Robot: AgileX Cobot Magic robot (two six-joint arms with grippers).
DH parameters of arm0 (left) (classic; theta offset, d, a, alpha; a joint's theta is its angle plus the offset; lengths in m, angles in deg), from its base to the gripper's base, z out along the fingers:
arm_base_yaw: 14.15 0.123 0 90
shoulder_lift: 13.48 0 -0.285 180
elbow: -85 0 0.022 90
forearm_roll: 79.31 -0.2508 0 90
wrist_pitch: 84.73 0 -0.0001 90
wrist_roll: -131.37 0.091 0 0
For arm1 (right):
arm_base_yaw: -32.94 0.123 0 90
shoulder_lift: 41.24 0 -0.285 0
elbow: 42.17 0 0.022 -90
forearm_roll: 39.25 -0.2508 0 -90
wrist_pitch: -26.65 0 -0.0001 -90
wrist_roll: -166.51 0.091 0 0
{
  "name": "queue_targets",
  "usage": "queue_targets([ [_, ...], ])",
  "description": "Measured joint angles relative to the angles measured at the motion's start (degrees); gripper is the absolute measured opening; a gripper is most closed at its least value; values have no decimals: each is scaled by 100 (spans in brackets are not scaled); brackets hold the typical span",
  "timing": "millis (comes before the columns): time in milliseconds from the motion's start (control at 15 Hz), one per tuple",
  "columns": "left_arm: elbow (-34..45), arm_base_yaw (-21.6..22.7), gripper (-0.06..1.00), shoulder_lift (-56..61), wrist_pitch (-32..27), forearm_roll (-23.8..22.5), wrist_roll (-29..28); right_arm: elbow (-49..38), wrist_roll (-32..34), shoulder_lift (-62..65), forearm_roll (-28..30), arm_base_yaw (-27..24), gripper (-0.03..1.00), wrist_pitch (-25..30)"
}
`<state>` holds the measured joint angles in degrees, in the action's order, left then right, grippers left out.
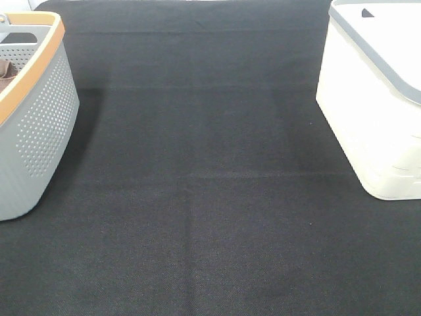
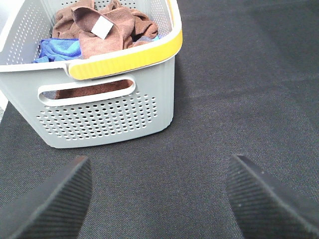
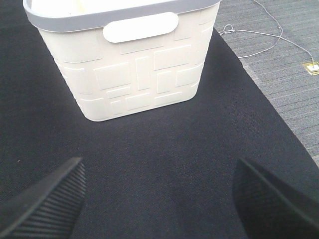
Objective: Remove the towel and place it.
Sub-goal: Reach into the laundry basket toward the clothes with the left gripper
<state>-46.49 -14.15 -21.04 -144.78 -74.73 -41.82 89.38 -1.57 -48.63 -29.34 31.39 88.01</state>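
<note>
The reddish-brown towel (image 2: 107,31) lies crumpled in the grey perforated basket (image 2: 104,119), its white tag (image 2: 102,27) facing up. A blue cloth (image 2: 57,49) lies beside it in the basket. In the exterior high view the basket (image 1: 36,125) stands at the far left and only a sliver of the towel (image 1: 8,71) shows. My left gripper (image 2: 159,199) is open and empty, above the black cloth a short way in front of the basket. My right gripper (image 3: 159,199) is open and empty, in front of the white bin (image 3: 134,64). Neither gripper shows in the exterior high view.
The white bin with a grey rim (image 1: 378,99) stands at the right of the black-covered table (image 1: 210,197). The table's edge, grey floor and a cable (image 3: 269,35) show in the right wrist view.
</note>
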Motion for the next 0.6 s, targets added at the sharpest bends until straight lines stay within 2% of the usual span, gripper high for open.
queue_targets([
  [600,-6,0,72,0,0,-46,-52,0,0,0,0,0,76,0],
])
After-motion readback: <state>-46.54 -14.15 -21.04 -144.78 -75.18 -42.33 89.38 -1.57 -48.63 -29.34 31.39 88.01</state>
